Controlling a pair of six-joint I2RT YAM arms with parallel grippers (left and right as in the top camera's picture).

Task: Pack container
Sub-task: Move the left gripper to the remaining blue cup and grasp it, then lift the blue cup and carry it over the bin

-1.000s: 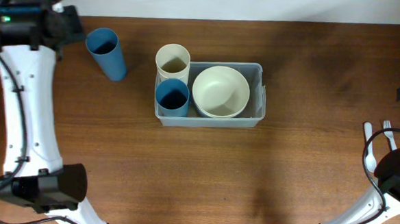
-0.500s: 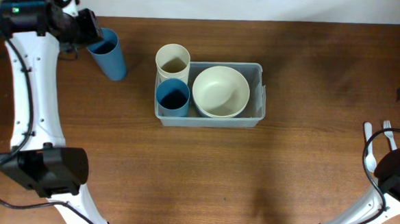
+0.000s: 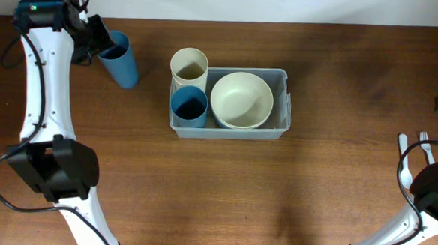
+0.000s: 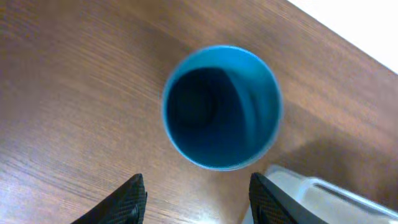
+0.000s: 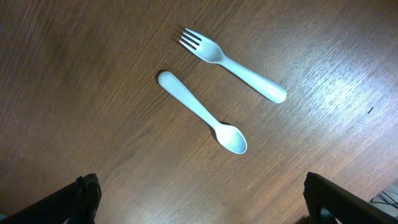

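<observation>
Hovered just short of the loose blue cup [image 4: 221, 115] at the desk's [image 3: 200, 196] far left, left jaws held apart, gripping nothing. Found the container [image 3: 286, 103] mid-desk, holding 1 bowl [image 3: 241, 100] and another blue cup [image 3: 189, 107]. Judged next: straddle the loose cup's wall, close, carry it right into the container. Held right jaws wide, empty, above fork [image 5: 233, 62] and spoon [image 5: 202, 112].

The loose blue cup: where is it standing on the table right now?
In the overhead view, the blue cup stands upright at the table's far left, left of the container, just beside the left gripper.
</observation>
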